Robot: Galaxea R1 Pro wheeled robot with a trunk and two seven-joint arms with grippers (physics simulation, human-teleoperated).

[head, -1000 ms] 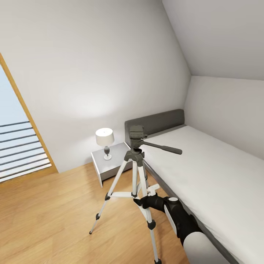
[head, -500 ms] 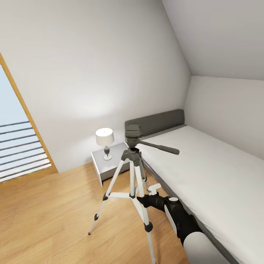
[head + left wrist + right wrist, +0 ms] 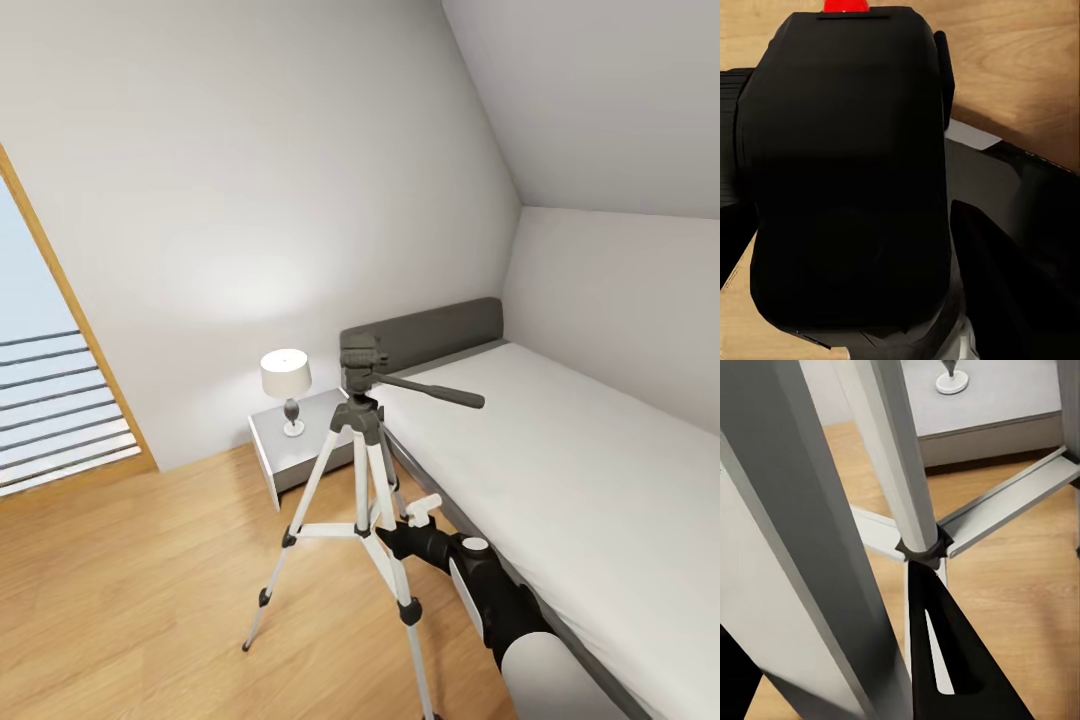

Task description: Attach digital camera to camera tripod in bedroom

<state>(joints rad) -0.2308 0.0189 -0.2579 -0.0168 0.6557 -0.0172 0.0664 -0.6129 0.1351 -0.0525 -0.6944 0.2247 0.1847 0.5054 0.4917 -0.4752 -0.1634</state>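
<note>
Centre-frame beside the bed (image 3: pixel 560 450), one upright camera tripod (image 3: pixel 362 470) aims its pan handle rightward, right pincer (image 3: pixel 392 535) gripping it; left pincer clamps one digital camera (image 3: pixel 847 172).

The wood floor (image 3: pixel 150 580) carries the tripod (image 3: pixel 361 470), its three feet spread on the boards just beside the bed (image 3: pixel 560 470). The bed's grey frame also stands on the floor. Past the tripod, against the wall, sits a grey nightstand (image 3: pixel 300 445), touching the bed's head end; a small white-shaded lamp (image 3: pixel 286 388) stands on it.
</note>
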